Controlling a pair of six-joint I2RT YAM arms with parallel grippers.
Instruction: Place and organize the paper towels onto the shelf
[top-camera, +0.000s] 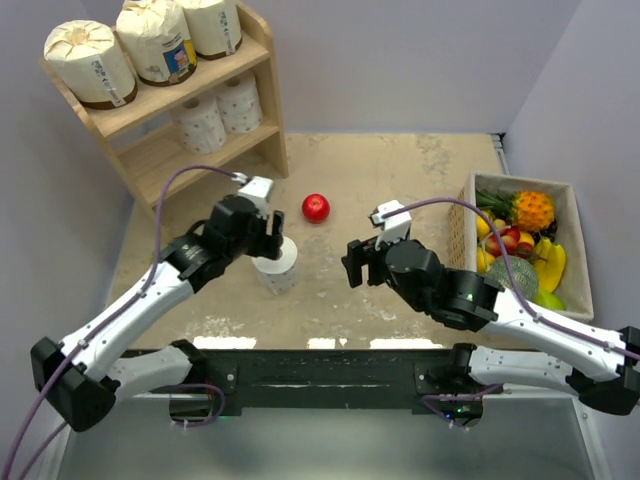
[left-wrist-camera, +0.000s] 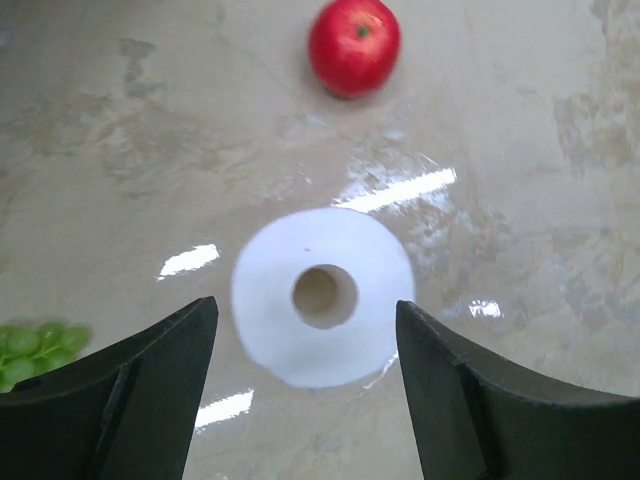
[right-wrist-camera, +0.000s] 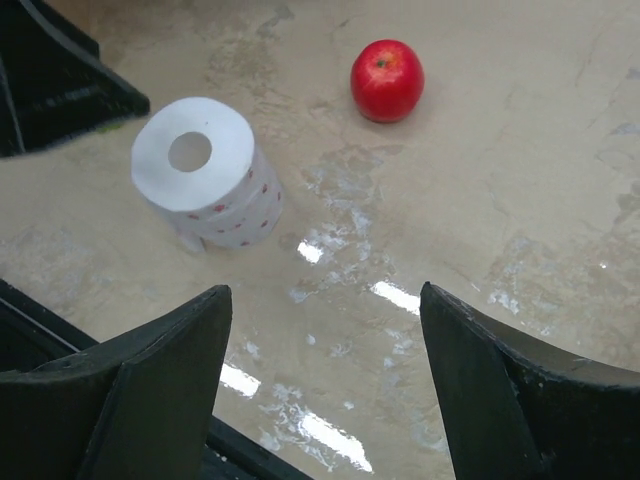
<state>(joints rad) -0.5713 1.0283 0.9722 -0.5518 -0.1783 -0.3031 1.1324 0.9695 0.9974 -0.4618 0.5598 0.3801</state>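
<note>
Nearly done: five rolls (top-camera: 155, 40) on the shelf (top-camera: 165, 160) already, three wrapped along the top tier, two bare on the tier below. Left to shelve: one bare roll (left-wrist-camera: 270, 310), upright on the table (top-camera: 400, 180) near the apple (top-camera: 316, 207), with the left gripper (top-camera: 272, 242) still above it, fingers wide and not closed on it. Nothing in the right gripper (right-wrist-camera: 325, 295), fingers wide, just right of that roll.
</note>
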